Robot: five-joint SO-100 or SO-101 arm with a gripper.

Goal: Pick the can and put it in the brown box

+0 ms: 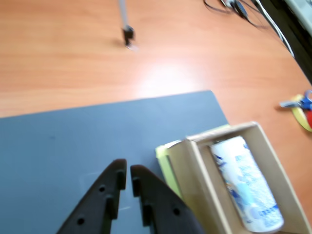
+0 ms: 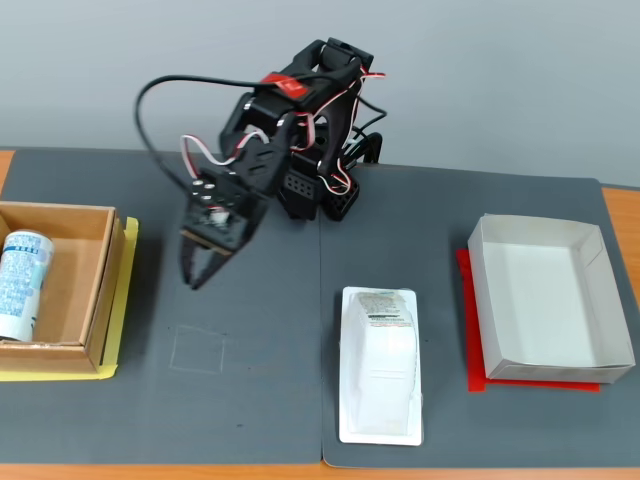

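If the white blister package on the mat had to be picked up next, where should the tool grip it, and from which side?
Probably from above, across the narrow width of the white blister package. In the fixed view it lies flat on the mat, long axis pointing toward the camera, raised bubble in the middle. Pinch the bubble's two long sides; the flat rim offers little to hold.

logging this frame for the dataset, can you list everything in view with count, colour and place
can: 1, white with blue print, lying inside the brown box
brown box: 1, tan cardboard, left edge of the fixed view, on a yellow sheet
blister package: 1, white, centre front of the mats
white box: 1, white with grey sides, right, on a red sheet
mats: 2, dark grey, cover the table
scissors: 1, blue handles, on the wood table in the wrist view
gripper: 1, black, nearly closed, empty, above the left mat
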